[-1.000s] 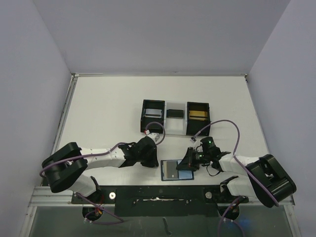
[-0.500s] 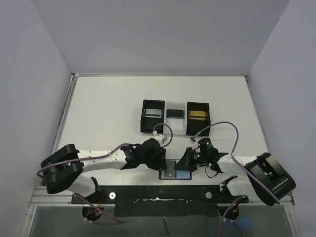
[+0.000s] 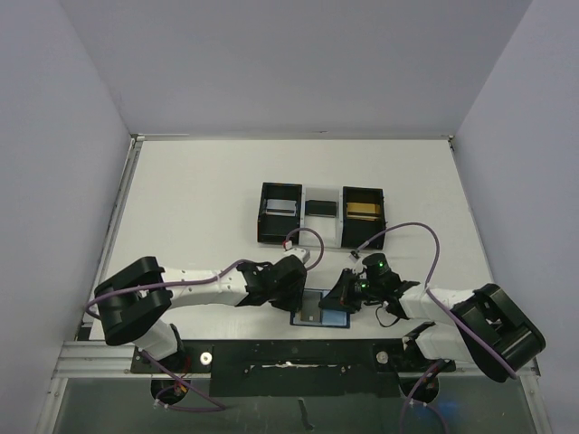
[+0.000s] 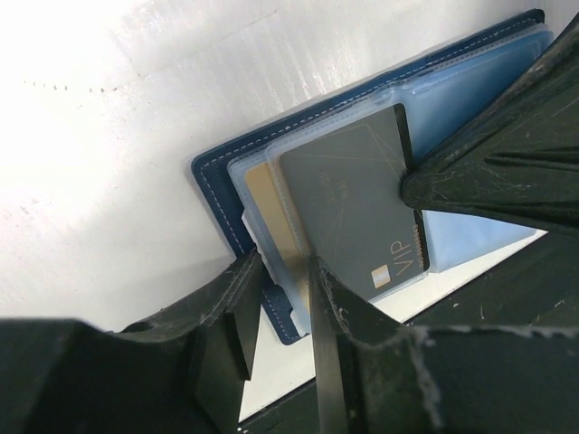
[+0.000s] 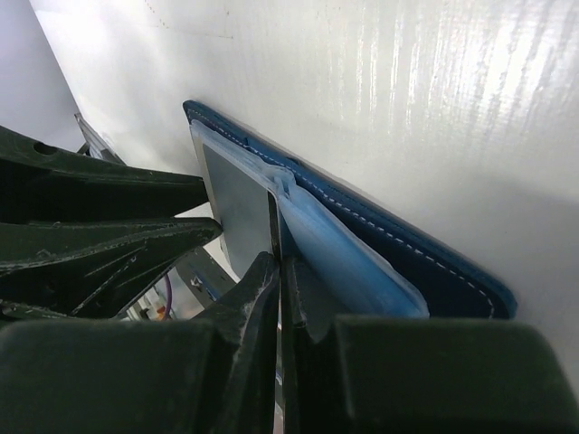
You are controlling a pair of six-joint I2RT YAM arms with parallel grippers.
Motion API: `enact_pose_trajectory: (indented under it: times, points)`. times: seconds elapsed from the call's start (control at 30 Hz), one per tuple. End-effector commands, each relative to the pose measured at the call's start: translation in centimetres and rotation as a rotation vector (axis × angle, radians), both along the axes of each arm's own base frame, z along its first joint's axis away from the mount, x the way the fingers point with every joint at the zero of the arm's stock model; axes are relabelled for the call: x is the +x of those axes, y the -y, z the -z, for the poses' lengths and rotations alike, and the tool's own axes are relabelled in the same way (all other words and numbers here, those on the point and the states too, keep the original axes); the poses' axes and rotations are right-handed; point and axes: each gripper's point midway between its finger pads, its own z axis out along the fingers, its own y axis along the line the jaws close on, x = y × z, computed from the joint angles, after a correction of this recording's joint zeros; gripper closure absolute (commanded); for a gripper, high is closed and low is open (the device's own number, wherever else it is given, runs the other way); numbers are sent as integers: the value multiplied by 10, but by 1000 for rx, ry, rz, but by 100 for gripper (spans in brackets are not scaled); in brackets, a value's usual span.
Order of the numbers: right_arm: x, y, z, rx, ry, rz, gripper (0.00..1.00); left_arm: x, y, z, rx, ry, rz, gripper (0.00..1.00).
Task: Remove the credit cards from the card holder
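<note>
The dark blue stitched bifold card holder lies open at the white table's near edge, with a flat grey credit card inside. The left gripper stands parted over its edge. The right gripper, clenched, presses it.

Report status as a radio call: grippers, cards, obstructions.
Left gripper open, straddling card holder edge. Right gripper shut, pinching its clear sleeve. Grey card, gold card in pockets. No obstruction seen.
</note>
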Motion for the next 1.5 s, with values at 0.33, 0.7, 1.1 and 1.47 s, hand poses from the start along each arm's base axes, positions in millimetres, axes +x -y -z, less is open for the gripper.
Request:
enact_pose_trajectory:
  times: [0.33, 0.7, 1.1, 1.47]
  points:
    - [-2, 2, 1, 15, 23, -2, 99, 8, -23, 24, 268, 80, -23, 72]
    - [-4, 10, -5, 52, 52, 11, 100, 0, -49, 46, 421, 95, -39, 79]
    - [-12, 27, 5, 6, 7, 37, 100, 1, -57, 47, 435, 111, -71, 83]
    - [-13, 33, 1, 13, -2, 53, 100, 6, -55, 41, 411, 135, -96, 85]
